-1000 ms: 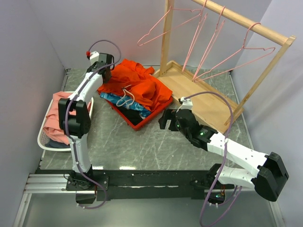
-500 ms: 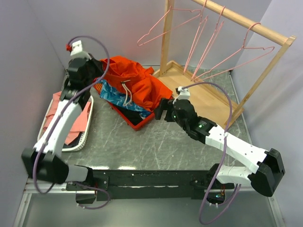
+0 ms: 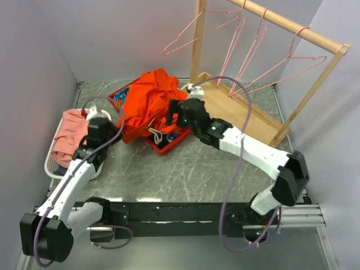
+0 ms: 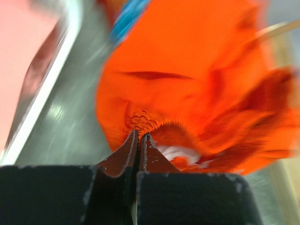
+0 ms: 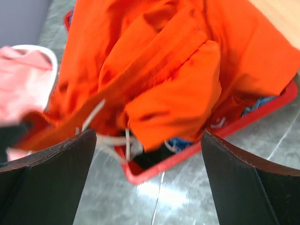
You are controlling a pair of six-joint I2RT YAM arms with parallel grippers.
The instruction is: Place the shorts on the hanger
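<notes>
left gripper (image 4: 139, 138) clamped on thin shorts (image 4: 187, 70) edge at its tips, may slip if pulled; right gripper (image 5: 147, 136) spread, shorts ahead

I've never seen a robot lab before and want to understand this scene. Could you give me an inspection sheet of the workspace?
Surface: grey marbled table.
Job's things: shorts heaped over the red tray; hanger on the wooden rack, among others.
Clutter: blue patterned garment in the tray; pink cloth in a white basket.
Grippers: left gripper shut on the shorts' edge; right gripper open, above the shorts.
Cables: purple cables loop along both arms; no snag seen.
Surroundings: plain lilac walls.
</notes>
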